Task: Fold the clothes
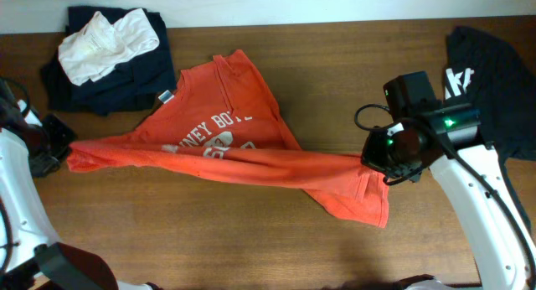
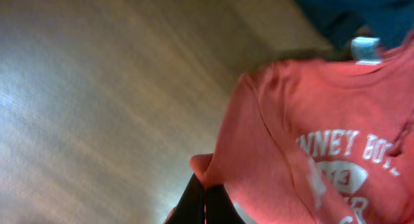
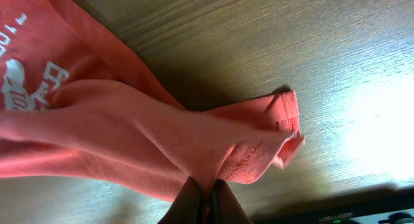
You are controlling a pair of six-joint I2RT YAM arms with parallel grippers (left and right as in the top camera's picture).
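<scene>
An orange T-shirt (image 1: 226,143) with white lettering is stretched across the middle of the wooden table, held up between both grippers. My left gripper (image 1: 60,152) is shut on the shirt's left end; the left wrist view shows its black fingers (image 2: 206,188) pinching the orange cloth (image 2: 310,146). My right gripper (image 1: 375,160) is shut on the shirt's right end; the right wrist view shows its fingers (image 3: 207,188) clamped on a bunched fold of orange cloth (image 3: 149,140). The lower right corner of the shirt hangs onto the table.
A folded dark navy garment (image 1: 109,76) with a crumpled white cloth (image 1: 105,40) on top lies at the back left. A black garment with white print (image 1: 490,72) lies at the right edge. Bare wood (image 1: 209,231) runs along the table's front.
</scene>
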